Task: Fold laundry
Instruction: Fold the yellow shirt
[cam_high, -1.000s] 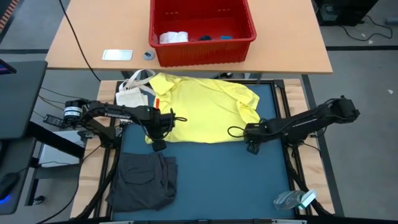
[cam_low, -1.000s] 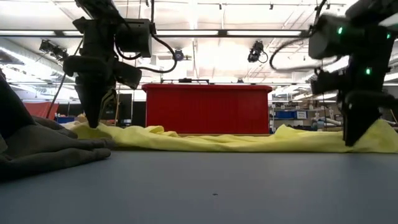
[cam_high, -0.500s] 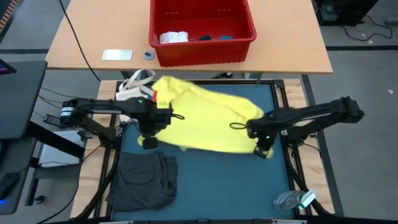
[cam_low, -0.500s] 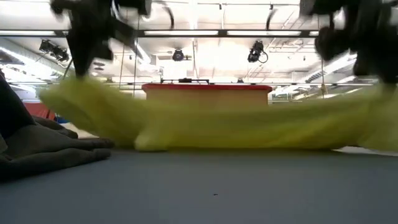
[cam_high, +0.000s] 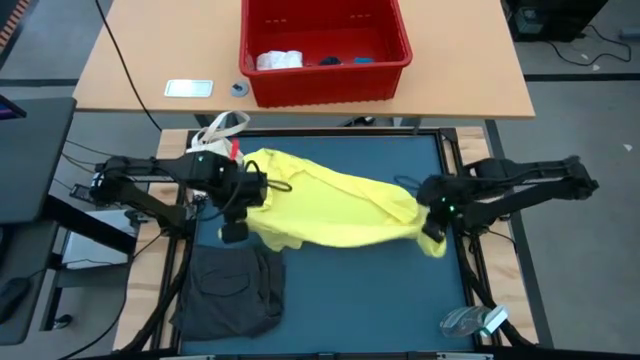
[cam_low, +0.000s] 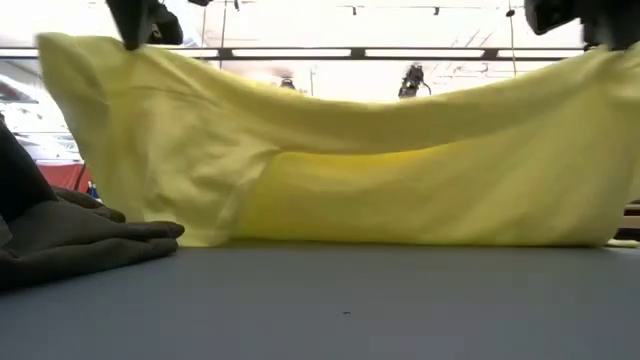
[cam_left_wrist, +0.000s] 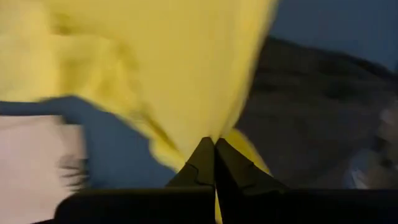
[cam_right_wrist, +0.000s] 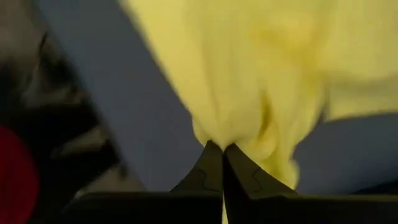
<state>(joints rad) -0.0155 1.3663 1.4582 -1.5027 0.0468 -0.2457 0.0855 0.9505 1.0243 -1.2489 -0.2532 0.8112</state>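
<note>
- Dark grey garment (cam_high: 232, 292) lies folded at the near-left corner of the blue tabletop (cam_high: 350, 290); in the low view it shows as a grey stack at the left edge (cam_low: 70, 245), apart from the raised cloth.
- Small white bag (cam_high: 215, 135) with strap handles sits at the far-left corner, just behind the left arm.
- Left claw (cam_high: 243, 195) is clenched on 1 edge of the yellow T-shirt (cam_high: 335, 210), above the tabletop; its wrist view shows the 2 fingertips (cam_left_wrist: 205, 158) pinched together with yellow cloth between them.
- The yellow T-shirt hangs stretched between both claws like a curtain; in the low view its lower hem (cam_low: 400, 238) meets the tabletop.
- Red plastic basket (cam_high: 325, 75) stands on the wooden table beyond, holding a white cloth (cam_high: 278, 60) and small dark and blue pieces.
- Right claw (cam_high: 432, 215) is clenched on the shirt's opposite edge; fingertips (cam_right_wrist: 214, 162) closed on bunched yellow cloth.
</note>
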